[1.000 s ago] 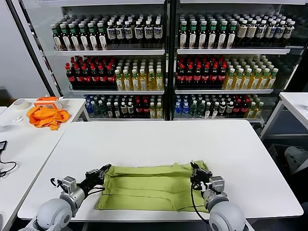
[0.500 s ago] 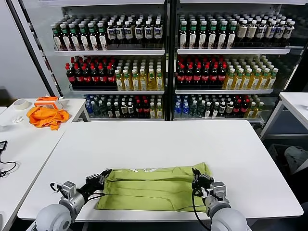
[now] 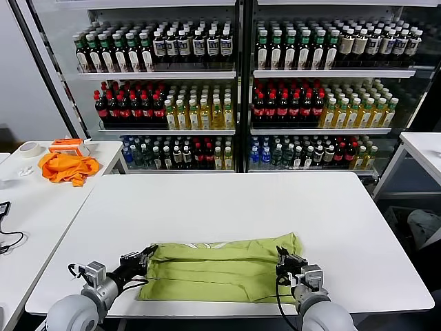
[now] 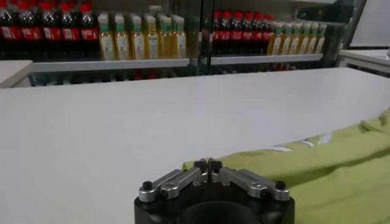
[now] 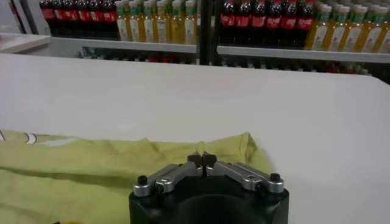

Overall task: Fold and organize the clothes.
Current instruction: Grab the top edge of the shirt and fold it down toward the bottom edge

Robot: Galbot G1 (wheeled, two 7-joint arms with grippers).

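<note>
The light yellow-green T-shirt (image 3: 213,270) lies folded in a long band near the front edge of the white table (image 3: 227,200). A strip of its white print (image 3: 207,245) shows along the far edge. My left gripper (image 3: 145,255) is at the shirt's left end, jaws shut on the cloth corner; in the left wrist view (image 4: 209,163) the shirt (image 4: 329,161) stretches away beyond it. My right gripper (image 3: 280,257) is at the shirt's right end, jaws shut on the cloth; in the right wrist view (image 5: 201,159) the shirt (image 5: 91,167) lies around the tips.
A bright orange cloth (image 3: 67,167) and a tape roll (image 3: 29,148) lie on a side table at the left. Glass-fronted shelves of bottles (image 3: 234,89) stand behind the table. Another white table (image 3: 422,146) stands at the right.
Both grippers have drawn back toward the table's front edge, pulling the shirt's far edge with them. The shirt's band is now narrower, and the white print shows along the fold.
</note>
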